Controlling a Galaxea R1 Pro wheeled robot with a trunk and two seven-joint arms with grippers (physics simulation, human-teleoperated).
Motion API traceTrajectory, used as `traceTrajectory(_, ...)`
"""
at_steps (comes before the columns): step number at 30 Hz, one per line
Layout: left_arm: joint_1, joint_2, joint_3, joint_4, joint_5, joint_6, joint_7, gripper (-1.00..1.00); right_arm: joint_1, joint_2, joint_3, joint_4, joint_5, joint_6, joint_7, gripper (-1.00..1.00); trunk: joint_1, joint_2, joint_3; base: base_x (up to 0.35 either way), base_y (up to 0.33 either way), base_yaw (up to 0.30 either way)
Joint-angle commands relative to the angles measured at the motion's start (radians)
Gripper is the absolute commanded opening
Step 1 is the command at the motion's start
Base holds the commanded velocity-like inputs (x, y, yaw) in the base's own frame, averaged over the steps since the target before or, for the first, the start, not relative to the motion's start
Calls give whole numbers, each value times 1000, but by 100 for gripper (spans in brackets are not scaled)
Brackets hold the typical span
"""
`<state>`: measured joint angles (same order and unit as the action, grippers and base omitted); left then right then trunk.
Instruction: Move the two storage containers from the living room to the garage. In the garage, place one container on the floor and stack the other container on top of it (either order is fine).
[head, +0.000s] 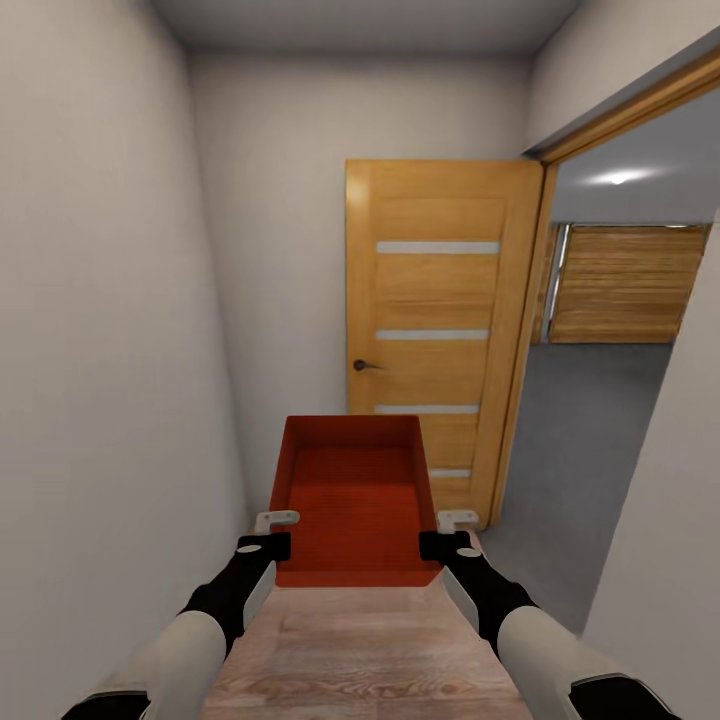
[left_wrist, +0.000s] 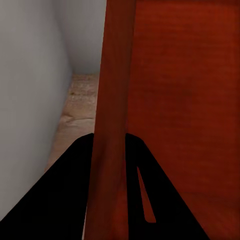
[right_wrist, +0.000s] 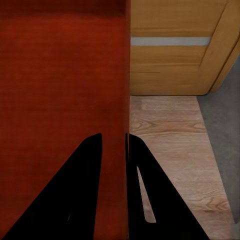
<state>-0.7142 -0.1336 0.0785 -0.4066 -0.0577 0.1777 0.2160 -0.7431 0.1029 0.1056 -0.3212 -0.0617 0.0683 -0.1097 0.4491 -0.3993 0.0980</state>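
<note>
One red-orange storage container (head: 350, 490) hangs in front of me above a light wood-plank hallway floor, held level by its two long side walls. My left gripper (head: 268, 535) is shut on the container's left wall (left_wrist: 112, 95), with its black fingers (left_wrist: 75, 190) on either side of the wall. My right gripper (head: 452, 535) is shut on the right wall (right_wrist: 117, 75) in the same way. The bin's inside is bare. Through the doorway at the right I see the garage and its dark grey floor (head: 590, 420). The living room is out of view.
I am in a narrow hallway with white walls (head: 100, 350) close on the left and ahead. An open wooden door (head: 435, 320) stands ahead against the far wall. Its frame (head: 525, 350) borders the garage opening, with a wooden garage door (head: 625, 285) beyond. A white wall edge (head: 670, 500) is near on the right.
</note>
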Motion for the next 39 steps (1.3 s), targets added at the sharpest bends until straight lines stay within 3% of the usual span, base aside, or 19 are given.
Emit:
traceTrajectory(1,-1,-1,58,-40,26,8,46,-100,1,0,8,-1,-26,6,4,-100,1,-1,0,322,0,0)
traceTrajectory(15,-1,-1,58,-41,25,8,47,-100,1,0,8,-1,-26,8,4,-100,1,-1,0,322,0,-1)
traceTrajectory(22,-1,-1,58,-42,24,7,57,-100,0,1,8,-1,-26,8,4,-100,1,-1,0,302,0,-170)
traceTrajectory(39,-1,-3,56,-43,24,6,61,-100,1,1,8,-1,-26,8,4,-100,1,-1,1,18,0,-233)
